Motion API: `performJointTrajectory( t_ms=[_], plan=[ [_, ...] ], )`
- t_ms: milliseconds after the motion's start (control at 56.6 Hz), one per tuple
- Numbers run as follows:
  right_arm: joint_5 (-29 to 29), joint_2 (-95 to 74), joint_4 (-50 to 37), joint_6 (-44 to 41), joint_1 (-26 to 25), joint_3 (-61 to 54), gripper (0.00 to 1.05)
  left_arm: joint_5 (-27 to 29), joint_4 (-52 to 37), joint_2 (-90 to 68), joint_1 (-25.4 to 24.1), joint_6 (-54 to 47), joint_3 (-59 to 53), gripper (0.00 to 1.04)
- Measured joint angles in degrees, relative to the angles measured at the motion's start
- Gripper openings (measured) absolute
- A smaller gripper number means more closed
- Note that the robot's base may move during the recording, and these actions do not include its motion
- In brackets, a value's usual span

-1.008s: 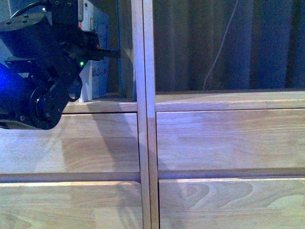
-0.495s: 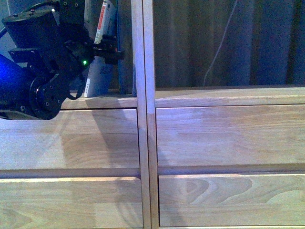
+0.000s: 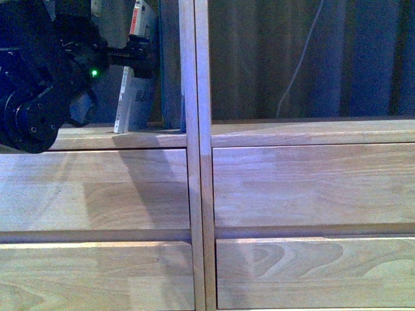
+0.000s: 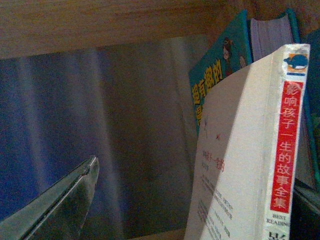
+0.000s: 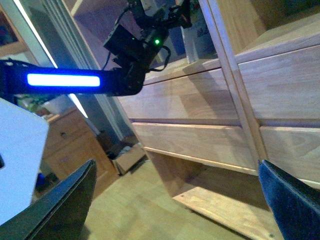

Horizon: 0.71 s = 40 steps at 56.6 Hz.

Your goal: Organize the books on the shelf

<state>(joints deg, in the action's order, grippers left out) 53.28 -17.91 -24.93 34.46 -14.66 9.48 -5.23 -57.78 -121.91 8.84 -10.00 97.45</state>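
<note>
A thin white paperback [image 3: 131,97] with a red block on its spine stands nearly upright in the left compartment of the wooden shelf [image 3: 194,162]. A dark-teal-edged book [image 3: 171,84] stands between it and the central upright. My left gripper [image 3: 144,57] is open at the paperback's upper part. In the left wrist view the white book [image 4: 235,165] fills the right side, with the teal book [image 4: 220,70] behind it. Both fingers show there; the right one is partly hidden by the white book. My right gripper [image 5: 177,200] hangs open and empty, away from the shelf, over the floor.
Plain drawer fronts [image 3: 311,188] lie under the compartments. The right compartment [image 3: 311,65] shows a dark curtain and a thin cable behind it. In the right wrist view the left arm [image 5: 125,70] reaches into the shelf, and a low wooden cabinet [image 5: 75,140] and a box [image 5: 129,156] stand on the floor.
The left arm has drawn back to the left and slightly up. The white book has turned from cover-facing to spine-facing and now stands nearly upright.
</note>
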Motion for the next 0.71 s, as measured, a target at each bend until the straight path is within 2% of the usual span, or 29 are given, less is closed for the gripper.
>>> performJointTrajectory(
  t_ms=[124,336,601,707],
  plan=[
    [-4.1,1.1,3.7,-10.1,2.1,0.5,0.98,-0.7,0.0,1.2,0.0,1.1,-1.8,0.97],
    [-10.2,1.6,4.7,-23.9,3.8,0.6,0.98,-0.9,-1.4,6.1,-0.1,4.7,-8.7,0.97],
    [-14.1,1.4,3.9,-29.6,6.3,0.4,0.98,0.4,-2.0,18.5,-1.1,6.3,-20.9,0.97],
    [-16.1,1.4,4.0,-31.8,8.0,0.1,0.98,2.3,2.2,24.4,-2.3,7.8,-25.4,0.97]
  ],
)
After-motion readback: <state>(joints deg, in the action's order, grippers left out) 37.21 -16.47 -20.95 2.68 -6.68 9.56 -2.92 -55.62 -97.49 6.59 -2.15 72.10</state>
